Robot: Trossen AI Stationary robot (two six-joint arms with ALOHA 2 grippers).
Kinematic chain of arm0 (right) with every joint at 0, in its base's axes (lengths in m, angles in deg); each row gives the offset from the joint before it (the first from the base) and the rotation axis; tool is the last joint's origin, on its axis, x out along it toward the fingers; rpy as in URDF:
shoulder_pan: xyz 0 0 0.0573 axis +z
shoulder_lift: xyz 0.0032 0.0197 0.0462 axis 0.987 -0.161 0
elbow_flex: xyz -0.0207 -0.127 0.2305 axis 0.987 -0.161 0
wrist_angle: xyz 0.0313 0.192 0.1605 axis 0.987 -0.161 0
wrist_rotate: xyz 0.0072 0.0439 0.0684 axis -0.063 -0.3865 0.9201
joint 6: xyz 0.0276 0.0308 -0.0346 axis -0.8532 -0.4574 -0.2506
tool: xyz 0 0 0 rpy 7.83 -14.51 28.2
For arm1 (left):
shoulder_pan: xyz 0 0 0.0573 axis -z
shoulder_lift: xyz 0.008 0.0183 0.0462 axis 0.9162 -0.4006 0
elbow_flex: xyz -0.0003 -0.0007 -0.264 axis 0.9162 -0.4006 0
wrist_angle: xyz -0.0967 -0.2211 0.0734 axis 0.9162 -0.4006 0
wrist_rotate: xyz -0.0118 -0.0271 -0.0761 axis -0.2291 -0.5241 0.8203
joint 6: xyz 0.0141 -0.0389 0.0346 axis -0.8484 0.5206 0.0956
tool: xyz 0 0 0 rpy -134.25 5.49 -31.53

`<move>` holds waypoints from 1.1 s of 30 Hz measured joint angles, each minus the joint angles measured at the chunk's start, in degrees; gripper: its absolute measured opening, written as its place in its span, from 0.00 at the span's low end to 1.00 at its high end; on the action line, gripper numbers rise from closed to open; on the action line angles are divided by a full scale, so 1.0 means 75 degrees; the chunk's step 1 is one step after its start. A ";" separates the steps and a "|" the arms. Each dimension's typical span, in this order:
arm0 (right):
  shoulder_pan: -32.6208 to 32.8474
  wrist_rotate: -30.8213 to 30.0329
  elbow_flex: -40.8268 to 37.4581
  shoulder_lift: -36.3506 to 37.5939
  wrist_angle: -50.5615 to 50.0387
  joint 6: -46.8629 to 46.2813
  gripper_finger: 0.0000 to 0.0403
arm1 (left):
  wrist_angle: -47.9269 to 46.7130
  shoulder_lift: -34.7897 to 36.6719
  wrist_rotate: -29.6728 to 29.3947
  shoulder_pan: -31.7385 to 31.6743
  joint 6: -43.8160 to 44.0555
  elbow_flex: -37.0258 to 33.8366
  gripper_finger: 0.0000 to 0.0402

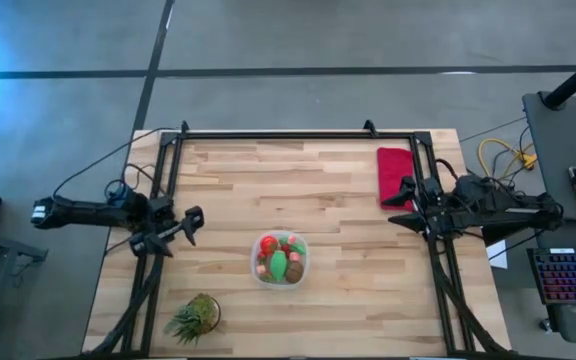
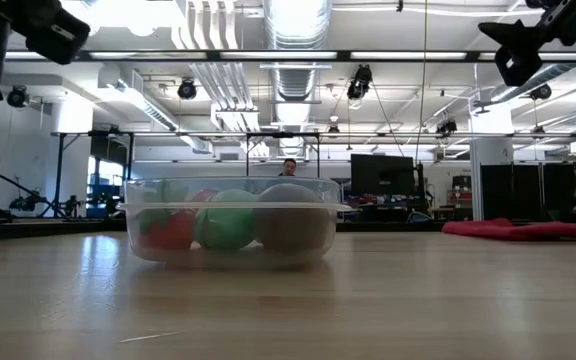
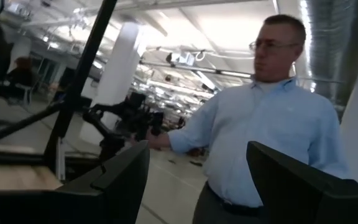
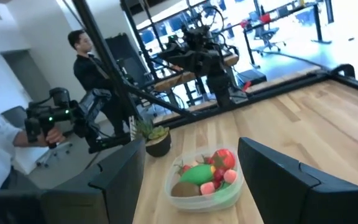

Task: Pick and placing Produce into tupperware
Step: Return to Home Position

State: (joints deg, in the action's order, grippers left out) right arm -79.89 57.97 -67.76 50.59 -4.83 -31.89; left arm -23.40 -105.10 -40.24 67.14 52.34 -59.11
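The clear tupperware (image 1: 280, 259) stands on the table near the front middle and holds the produce: a red tomato (image 1: 270, 246), a green piece (image 1: 279, 265), a brown piece (image 1: 294, 270) and small red berries. It also shows in the low view (image 2: 230, 225) and the right wrist view (image 4: 205, 177). My left gripper (image 1: 190, 226) is open and empty at the table's left edge, raised. My right gripper (image 1: 405, 200) is open and empty at the right edge, raised, next to the red cloth.
A flat red cloth (image 1: 395, 177) lies at the far right of the table. A spiky green potted plant (image 1: 196, 316) stands at the front left. A black frame (image 1: 298, 134) runs round the table. People stand in the room beyond the table (image 3: 272, 118).
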 joint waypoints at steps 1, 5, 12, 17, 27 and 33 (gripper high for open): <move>0.0000 0.0019 -0.0011 0.0023 0.0028 0.0060 0.62 | 0.0013 0.0117 0.0004 -0.0003 0.0008 -0.0001 0.64; 0.0000 0.0021 -0.0030 0.0211 0.0031 0.0202 0.62 | -0.0291 0.0662 0.0076 -0.0049 -0.0141 -0.0007 0.64; 0.0000 -0.0115 -0.0268 0.0311 0.0011 0.0281 0.61 | -0.1438 0.1588 -0.0009 -0.0477 -0.0497 -0.0009 0.64; 0.0000 -0.0236 -0.1009 0.0312 0.0936 0.0111 0.61 | -0.1385 0.1822 -0.0001 -0.0618 -0.0506 -0.0012 0.64; 0.0000 -0.0174 -0.1970 0.0320 0.1948 -0.0052 0.61 | -0.1358 0.1765 -0.0015 -0.0642 -0.0326 0.0017 0.64; 0.0000 -0.0180 -0.2451 0.0308 0.2415 -0.0095 0.61 | -0.1346 0.1822 -0.0015 -0.0644 -0.0291 0.0017 0.64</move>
State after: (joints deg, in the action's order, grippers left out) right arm -79.89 56.62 -86.14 52.89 13.28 -32.60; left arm -33.49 -91.44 -40.35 62.31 50.15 -58.98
